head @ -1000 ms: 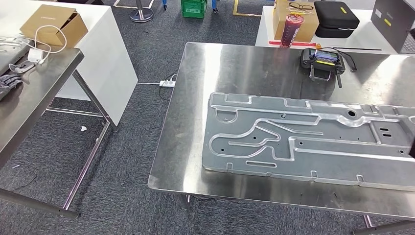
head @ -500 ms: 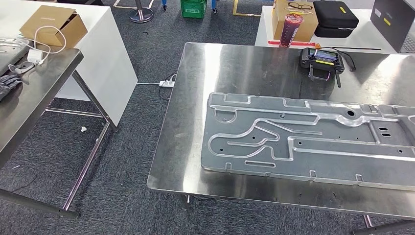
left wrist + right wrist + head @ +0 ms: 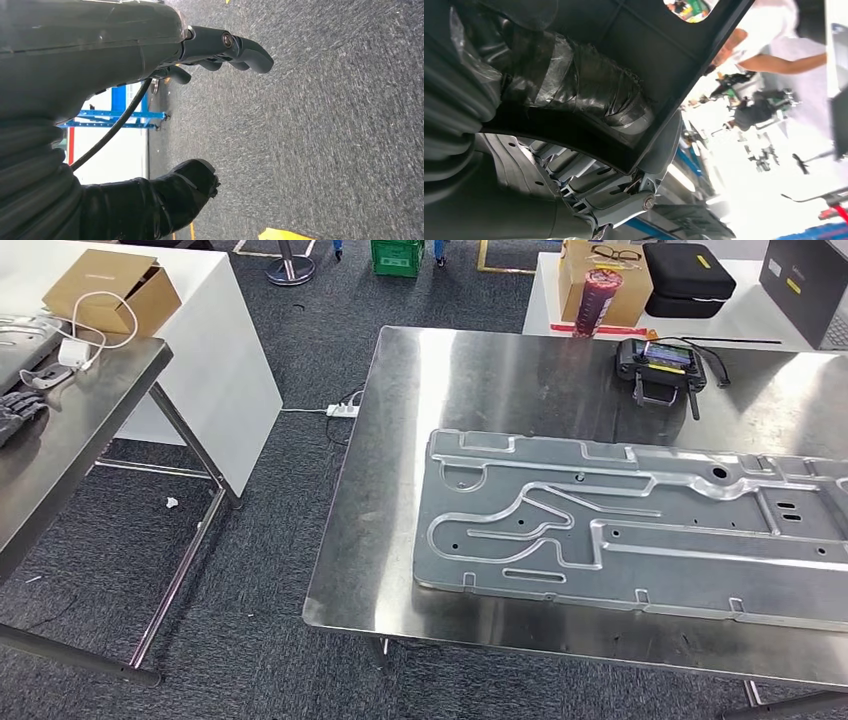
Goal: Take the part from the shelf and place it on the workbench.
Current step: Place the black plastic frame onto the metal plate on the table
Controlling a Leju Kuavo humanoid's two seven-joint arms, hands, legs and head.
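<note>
The worktop (image 3: 480, 370) and the stamped metal plate (image 3: 620, 530) on it sit almost exactly where they did a second ago in the head view, with only a slight sway of the camera. This suggests the robot is standing almost still, though its right hand is still moving the part, with the set-down not yet begun. The right wrist view supplies what the head view lacks: the right robot hand (image 3: 574, 90) grips the part (image 3: 649, 45), a dark moulded panel, with a taped thumb on top and fingers beneath. A person in a white top (image 3: 769, 45) stands beyond the part. In the left wrist view, the left robot hand (image 3: 115, 55) hangs over grey carpet (image 3: 325, 125), fingers apart and holding nothing. No carried part lies on the worktop yet.
</note>
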